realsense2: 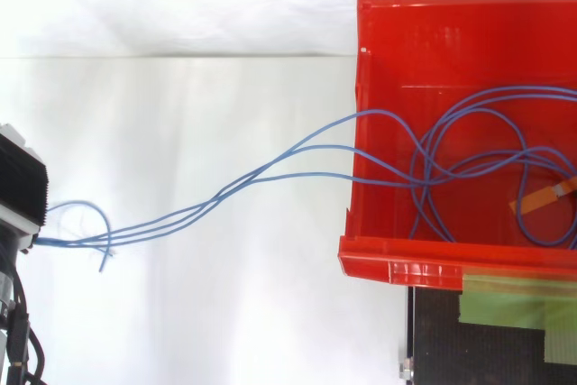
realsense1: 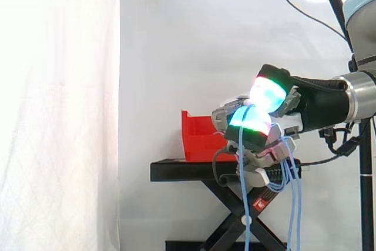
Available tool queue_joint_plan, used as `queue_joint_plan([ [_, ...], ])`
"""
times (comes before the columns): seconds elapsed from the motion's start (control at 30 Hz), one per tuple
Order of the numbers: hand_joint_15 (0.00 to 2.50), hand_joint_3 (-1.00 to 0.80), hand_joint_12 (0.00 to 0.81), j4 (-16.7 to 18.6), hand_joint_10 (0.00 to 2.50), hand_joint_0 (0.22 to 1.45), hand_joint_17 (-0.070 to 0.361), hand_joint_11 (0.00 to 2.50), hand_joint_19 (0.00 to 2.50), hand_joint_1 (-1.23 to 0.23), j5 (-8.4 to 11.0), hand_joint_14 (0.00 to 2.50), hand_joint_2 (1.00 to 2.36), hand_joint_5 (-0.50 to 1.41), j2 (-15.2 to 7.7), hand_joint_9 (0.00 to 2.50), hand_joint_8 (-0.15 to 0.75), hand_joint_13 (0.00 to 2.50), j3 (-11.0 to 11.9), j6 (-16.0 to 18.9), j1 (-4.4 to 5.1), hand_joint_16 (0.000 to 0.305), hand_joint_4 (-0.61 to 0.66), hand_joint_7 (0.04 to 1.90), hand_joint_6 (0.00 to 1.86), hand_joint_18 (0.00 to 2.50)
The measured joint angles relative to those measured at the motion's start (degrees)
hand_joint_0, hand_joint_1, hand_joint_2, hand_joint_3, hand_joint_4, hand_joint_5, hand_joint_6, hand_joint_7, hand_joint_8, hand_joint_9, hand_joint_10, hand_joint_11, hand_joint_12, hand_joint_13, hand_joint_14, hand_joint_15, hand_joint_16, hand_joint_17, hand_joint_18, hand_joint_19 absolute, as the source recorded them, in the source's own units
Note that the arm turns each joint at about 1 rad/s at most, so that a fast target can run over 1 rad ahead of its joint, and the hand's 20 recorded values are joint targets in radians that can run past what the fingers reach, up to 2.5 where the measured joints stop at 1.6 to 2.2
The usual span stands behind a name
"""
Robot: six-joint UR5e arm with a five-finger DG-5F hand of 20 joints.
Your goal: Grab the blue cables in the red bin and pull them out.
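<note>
Side view, hand (realsense1: 270,95) curled round blue cables (realsense2: 221,196), trailing from red bin (realsense1: 197,142)

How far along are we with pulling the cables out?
Done: the hand is closed on the blue cables, clear of the red bin. In hand: strands stretch from the bin to it. Left: several loops lie inside the bin, so more pulling is needed.

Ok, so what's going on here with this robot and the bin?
A robot hand holds a bunch of blue cables that come from a red bin on a black stand. Its fingers are closed on the cables, well clear of the bin. The cables stretch over the bin's wall to the hand, but several loops lie inside the bin, so they are not yet fully out.
</note>
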Motion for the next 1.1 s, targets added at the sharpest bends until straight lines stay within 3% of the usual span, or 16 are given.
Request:
queue_joint_plan([
  [1.1,1.53,-0.89,0.292,0.0,0.02,0.94,0.108,1.56,0.90,-0.96,0.00,0.02,1.00,0.71,0.0,1.37,0.183,1.39,0.0,0.0,-0.01,0.048,-0.10,0.50,1.20,0.96],
])
